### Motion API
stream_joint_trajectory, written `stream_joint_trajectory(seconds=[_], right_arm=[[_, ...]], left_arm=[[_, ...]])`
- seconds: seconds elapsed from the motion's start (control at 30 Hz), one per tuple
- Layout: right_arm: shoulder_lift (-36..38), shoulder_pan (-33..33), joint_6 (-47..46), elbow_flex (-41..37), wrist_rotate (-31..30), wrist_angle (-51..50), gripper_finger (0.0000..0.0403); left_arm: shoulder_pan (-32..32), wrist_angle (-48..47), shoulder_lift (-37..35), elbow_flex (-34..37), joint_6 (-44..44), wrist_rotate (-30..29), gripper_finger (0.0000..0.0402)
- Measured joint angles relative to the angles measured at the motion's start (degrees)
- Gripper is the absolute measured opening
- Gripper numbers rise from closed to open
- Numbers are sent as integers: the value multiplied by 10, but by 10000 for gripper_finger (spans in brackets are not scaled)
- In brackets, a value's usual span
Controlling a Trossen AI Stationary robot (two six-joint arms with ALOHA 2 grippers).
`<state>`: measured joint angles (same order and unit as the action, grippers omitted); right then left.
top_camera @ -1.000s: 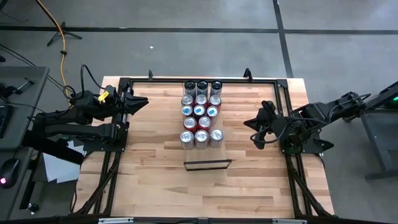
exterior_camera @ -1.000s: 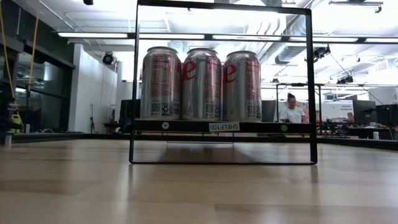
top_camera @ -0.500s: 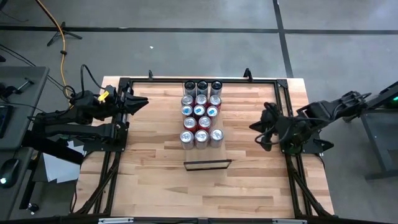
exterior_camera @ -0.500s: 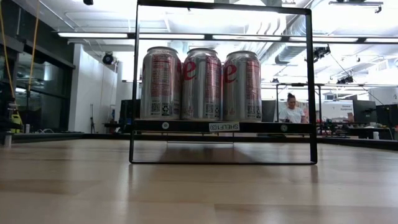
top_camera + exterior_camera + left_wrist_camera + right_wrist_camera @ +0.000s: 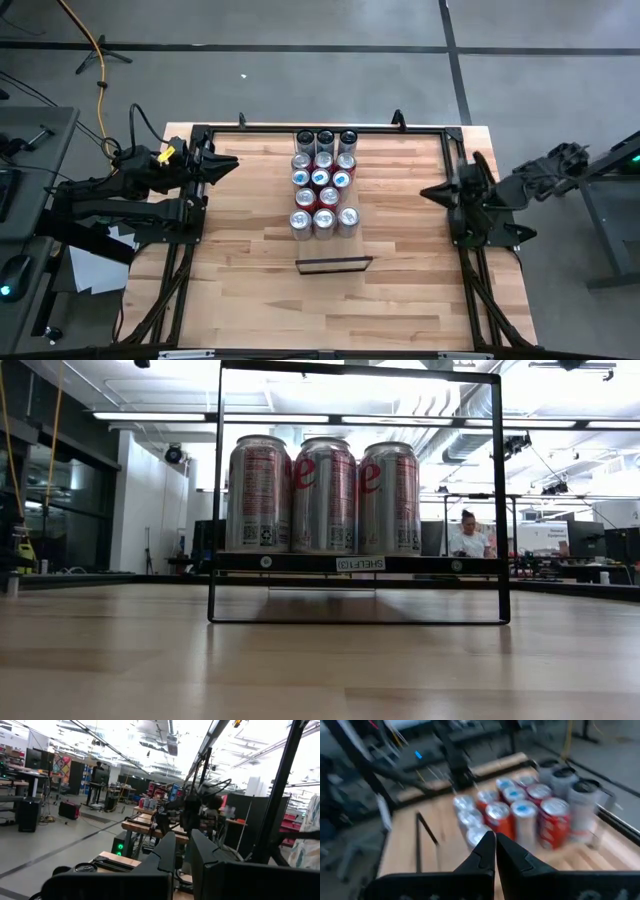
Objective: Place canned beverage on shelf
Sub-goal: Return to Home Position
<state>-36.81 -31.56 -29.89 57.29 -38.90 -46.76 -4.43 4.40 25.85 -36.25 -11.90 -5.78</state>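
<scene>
Several silver and red beverage cans (image 5: 321, 180) stand upright in close rows at the table's middle, also seen in the right wrist view (image 5: 520, 812). In the low view, three cans (image 5: 323, 495) stand on their bases on the shelf (image 5: 300, 563), a black bar with a small tag inside a black frame (image 5: 333, 265). My left gripper (image 5: 234, 162) waits shut at the far left. My right gripper (image 5: 426, 192) hangs shut at the table's right side, well clear of the cans, with nothing between its fingers (image 5: 495, 839).
Black rails (image 5: 400, 128) run round the tabletop's far, left and right sides. Bare wood (image 5: 330, 315) lies between the frame and the near edge. A person (image 5: 467, 535) sits far off in the room behind the table.
My right gripper has drawn back from beside the cans toward the table's right edge and a little toward the far edge, tipping up to point more level. It stays shut and carries nothing. The cans have not moved.
</scene>
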Motion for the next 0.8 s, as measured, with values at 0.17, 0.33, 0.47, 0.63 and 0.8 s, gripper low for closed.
stream_joint_trajectory(seconds=[0.17, 0.33, 0.47, 0.63, 0.8], right_arm=[[85, 46, 117, -144, 56, 243, 0], [151, 132, 166, -183, 129, 299, 0], [188, 193, 173, -210, 184, 305, 0], [205, 241, 159, -269, 260, 347, 0], [207, 264, 162, -286, 268, 355, 0]], left_arm=[[0, 0, 0, 0, -19, 0, 3], [0, 0, 0, 0, -30, 0, 3], [0, -1, 0, 0, -30, 0, 3], [0, -3, 0, 0, -30, 0, 3], [0, -3, 0, 0, -30, 0, 3]])
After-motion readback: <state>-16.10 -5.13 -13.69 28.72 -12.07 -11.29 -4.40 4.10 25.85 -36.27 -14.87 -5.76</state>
